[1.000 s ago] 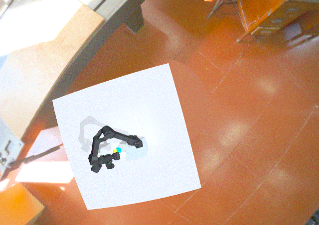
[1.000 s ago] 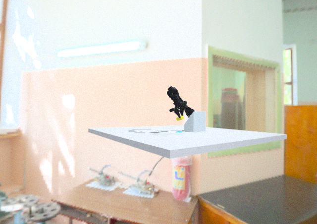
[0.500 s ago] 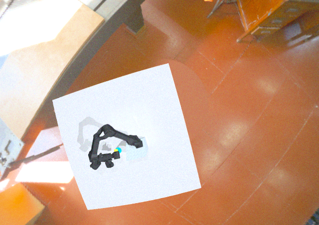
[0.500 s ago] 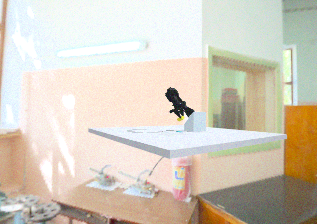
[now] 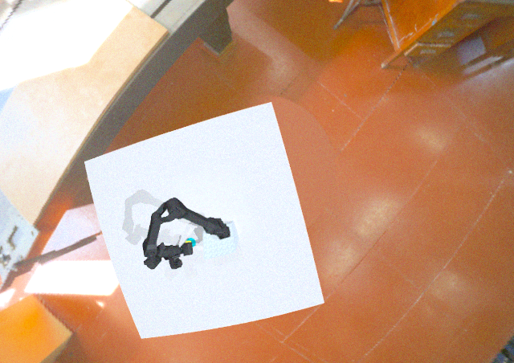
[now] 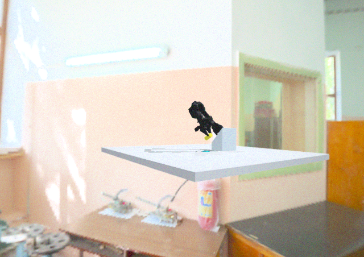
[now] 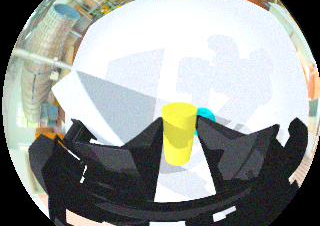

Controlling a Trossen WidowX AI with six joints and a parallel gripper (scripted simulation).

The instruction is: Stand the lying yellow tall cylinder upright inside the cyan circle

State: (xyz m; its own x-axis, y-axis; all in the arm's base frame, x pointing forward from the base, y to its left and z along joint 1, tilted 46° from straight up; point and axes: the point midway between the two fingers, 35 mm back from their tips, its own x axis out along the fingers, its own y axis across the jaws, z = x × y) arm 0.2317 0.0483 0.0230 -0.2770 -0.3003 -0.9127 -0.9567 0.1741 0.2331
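Note:
The yellow tall cylinder point(image 5: 189, 242) point(image 6: 207, 137) point(image 7: 179, 141) is held tilted above the table, between lying and upright. In the wrist view one end face shows at the top. My gripper point(image 6: 209, 135) point(image 7: 179, 120) is shut on the cylinder, one finger on each side of it. The cyan circle point(image 5: 193, 240) point(image 6: 205, 150) point(image 7: 205, 115) lies flat on the table below. In the top view the cylinder overlaps part of it. In the wrist view it shows just right of the cylinder, partly hidden by the cylinder and the right finger.
A pale block with a sloped face point(image 5: 219, 245) point(image 6: 229, 139) point(image 7: 115, 106) stands on the white table point(image 5: 249, 164) point(image 6: 264, 156) point(image 7: 150, 26), close to the cyan circle and under the arm's base. The arm's shadow falls across the table.

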